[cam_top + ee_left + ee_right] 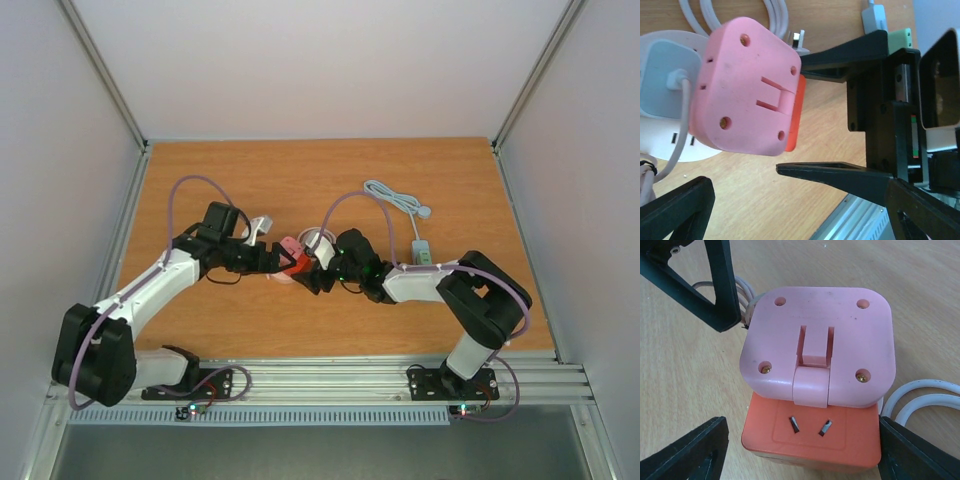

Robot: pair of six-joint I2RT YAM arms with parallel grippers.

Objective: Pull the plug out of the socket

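A pink plug (820,335) sits pushed into an orange socket cube (812,437) on the wooden table, in the middle of the top view (292,256). My right gripper (802,442) is open and straddles the orange cube: its right finger is next to the cube's side and its left finger stands clear. In the left wrist view, the right gripper's fingers (840,175) flank the cube's orange edge (796,112). My left gripper (800,205) is open just left of the pink plug (747,85), touching nothing. One of its fingers (715,290) shows beside the plug.
A white round power strip (662,137) with a light blue plug (665,75) lies right behind the pink plug. White cables (920,400) run beside it. A grey adapter with a cord (421,250) lies at the right. A metal rail (330,375) lines the near edge.
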